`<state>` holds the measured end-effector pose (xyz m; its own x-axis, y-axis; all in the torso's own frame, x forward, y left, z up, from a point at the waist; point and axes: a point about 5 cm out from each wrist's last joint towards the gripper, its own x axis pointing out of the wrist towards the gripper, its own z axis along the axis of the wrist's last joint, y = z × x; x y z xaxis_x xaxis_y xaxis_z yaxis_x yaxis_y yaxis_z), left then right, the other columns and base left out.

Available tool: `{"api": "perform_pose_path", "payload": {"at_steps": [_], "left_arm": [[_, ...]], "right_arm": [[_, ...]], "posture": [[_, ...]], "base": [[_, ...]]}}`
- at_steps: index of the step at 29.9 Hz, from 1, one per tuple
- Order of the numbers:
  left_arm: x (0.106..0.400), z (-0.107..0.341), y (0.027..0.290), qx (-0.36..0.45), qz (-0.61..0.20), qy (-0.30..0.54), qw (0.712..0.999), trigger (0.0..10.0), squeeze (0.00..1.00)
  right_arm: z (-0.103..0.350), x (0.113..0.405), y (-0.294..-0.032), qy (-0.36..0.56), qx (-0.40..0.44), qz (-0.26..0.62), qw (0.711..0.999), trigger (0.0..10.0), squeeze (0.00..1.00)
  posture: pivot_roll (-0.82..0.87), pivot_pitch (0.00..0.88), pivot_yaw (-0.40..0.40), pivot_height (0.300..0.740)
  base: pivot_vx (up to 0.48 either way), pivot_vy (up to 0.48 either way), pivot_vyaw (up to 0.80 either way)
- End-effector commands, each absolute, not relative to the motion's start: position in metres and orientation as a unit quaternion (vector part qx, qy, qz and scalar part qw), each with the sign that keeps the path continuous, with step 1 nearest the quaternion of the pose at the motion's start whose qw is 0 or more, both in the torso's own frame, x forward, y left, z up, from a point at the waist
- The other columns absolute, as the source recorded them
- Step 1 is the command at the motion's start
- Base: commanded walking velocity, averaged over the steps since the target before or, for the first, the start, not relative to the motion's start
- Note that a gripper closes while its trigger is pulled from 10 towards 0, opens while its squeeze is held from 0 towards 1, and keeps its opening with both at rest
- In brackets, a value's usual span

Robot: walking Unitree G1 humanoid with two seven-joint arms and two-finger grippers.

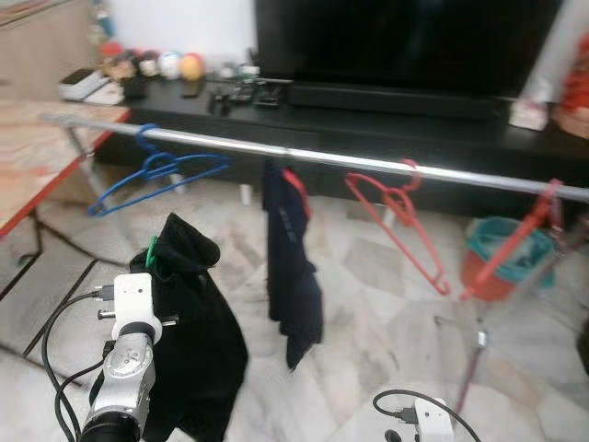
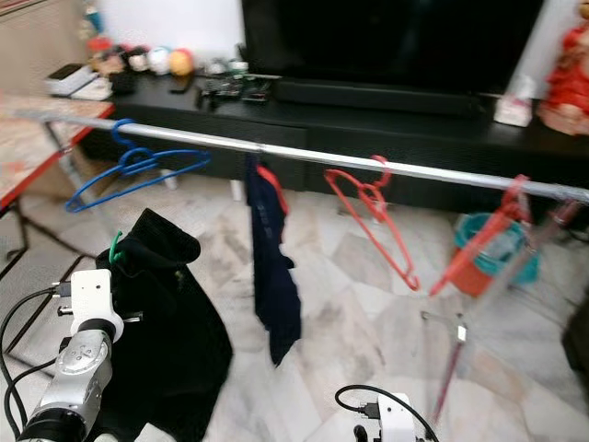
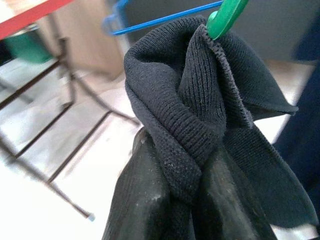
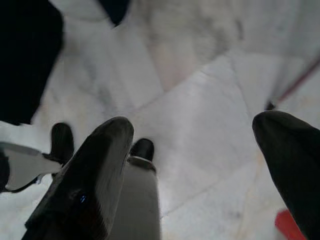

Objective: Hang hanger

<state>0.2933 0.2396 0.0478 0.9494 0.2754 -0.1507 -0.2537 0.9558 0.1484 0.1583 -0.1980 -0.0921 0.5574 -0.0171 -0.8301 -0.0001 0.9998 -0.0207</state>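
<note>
While your left gripper (image 3: 182,200) is clamped on the black garment (image 1: 193,331) with its green hanger (image 3: 225,17), at seven o'clock below the rail (image 1: 304,155), your right gripper (image 4: 200,165) hangs wide apart, holding nothing.

Silver, ribbed left arm (image 1: 124,378) low on the left, topped with a white boxy wrist module (image 1: 132,296), small dark pins jutting from its sides. Black cables (image 1: 57,341) looping off that module and down beside the arm. Lower right, the white block of the right arm (image 1: 431,419), another black cable (image 1: 398,399) curling into it. Up close, the left gripper (image 3: 182,200) with two dark, scuffed, slightly glossy fingers. The right gripper (image 4: 200,150) with rounded, matte black fingers (image 4: 95,175) set wide, a tiny blue speck on one.
</note>
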Motion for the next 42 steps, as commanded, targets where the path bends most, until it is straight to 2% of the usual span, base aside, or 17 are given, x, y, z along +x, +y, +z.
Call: {"api": "perform_pose_path", "payload": {"at_steps": [1, 4, 12, 23, 36, 42], "left_arm": [[0.297, 0.057, 0.245, 0.066, 0.144, 0.065, 0.985, 10.0, 0.00], [0.297, 0.057, 0.245, 0.065, 0.148, 0.067, 0.985, 10.0, 0.00], [0.298, 0.058, 0.243, 0.067, 0.147, 0.065, 0.985, 10.0, 0.00], [0.298, 0.058, 0.243, 0.065, 0.144, 0.064, 0.985, 10.0, 0.00], [0.299, 0.059, 0.242, 0.043, 0.146, 0.058, 0.987, 10.0, 0.00], [0.302, 0.065, 0.244, 0.041, 0.153, 0.043, 0.986, 10.0, 0.00]], "right_arm": [[-0.094, 0.155, -0.196, 0.474, -0.001, -0.001, 0.881, 10.0, 0.00], [-0.094, 0.154, -0.195, 0.474, 0.027, -0.013, 0.880, 10.0, 0.00], [-0.093, 0.159, -0.193, 0.474, 0.024, -0.011, 0.880, 10.0, 0.00], [-0.084, 0.185, -0.179, 0.463, 0.025, 0.000, 0.886, 10.0, 0.00], [-0.084, 0.186, -0.177, 0.466, 0.030, 0.008, 0.884, 10.0, 0.00], [-0.089, 0.175, -0.179, 0.474, 0.013, 0.022, 0.880, 10.0, 0.00]], "posture": [[-0.06, 0.000, 0.003, 0.740], [-0.06, 0.000, 0.005, 0.740], [-0.06, 0.000, 0.002, 0.740], [-0.06, 0.000, 0.000, 0.740], [-0.06, 0.000, 0.001, 0.740], [-0.06, 0.000, 0.002, 0.740]], "base": [[0.000, -0.281, 0.80], [0.000, -0.311, 0.27], [0.000, -0.336, 0.00], [0.000, -0.335, 0.00], [0.000, 0.000, 0.00], [0.000, 0.000, 0.00]]}}
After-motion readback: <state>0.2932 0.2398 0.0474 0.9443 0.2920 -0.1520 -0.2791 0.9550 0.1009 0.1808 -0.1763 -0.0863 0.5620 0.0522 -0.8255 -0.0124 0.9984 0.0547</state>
